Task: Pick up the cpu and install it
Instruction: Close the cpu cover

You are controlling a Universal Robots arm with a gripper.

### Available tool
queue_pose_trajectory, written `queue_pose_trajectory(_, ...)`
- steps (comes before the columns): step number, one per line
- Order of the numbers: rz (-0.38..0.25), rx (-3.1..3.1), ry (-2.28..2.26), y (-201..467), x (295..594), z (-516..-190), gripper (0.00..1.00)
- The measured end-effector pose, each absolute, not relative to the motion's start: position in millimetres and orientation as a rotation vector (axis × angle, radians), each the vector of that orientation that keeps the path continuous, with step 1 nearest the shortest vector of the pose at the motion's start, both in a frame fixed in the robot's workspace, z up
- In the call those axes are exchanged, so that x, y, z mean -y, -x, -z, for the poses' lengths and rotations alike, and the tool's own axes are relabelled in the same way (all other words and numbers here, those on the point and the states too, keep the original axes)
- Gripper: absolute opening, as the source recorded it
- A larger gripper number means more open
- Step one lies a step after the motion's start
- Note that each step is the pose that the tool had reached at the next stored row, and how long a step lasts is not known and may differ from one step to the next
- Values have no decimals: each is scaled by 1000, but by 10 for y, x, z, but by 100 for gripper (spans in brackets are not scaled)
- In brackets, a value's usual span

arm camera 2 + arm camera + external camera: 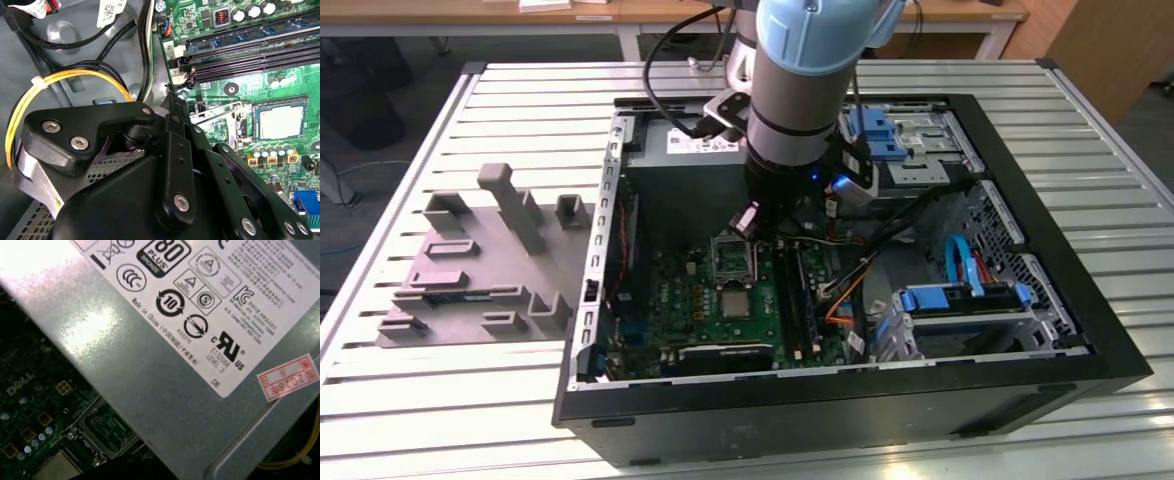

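One cpu (280, 121) is seen seated on the green motherboard (225, 75) — beside two dark memory slots (240, 55). One gripper (767, 225) is held above the board inside the case (1067, 330); its fingers are together.

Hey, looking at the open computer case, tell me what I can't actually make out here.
- Small silvery-grey square cpu: cut off by the frame edge in the first wrist view.
- Grey metal box with white label: blocks the motherboard beyond.
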State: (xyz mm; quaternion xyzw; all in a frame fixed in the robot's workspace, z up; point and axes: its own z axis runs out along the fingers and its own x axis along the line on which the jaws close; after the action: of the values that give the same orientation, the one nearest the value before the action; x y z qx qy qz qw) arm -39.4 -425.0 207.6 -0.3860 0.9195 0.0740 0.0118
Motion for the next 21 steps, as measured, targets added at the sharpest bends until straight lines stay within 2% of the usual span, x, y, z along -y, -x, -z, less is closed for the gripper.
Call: queue_pose_trajectory(21, -204, -2876, 1207, 397, 4246, -2042, 11)
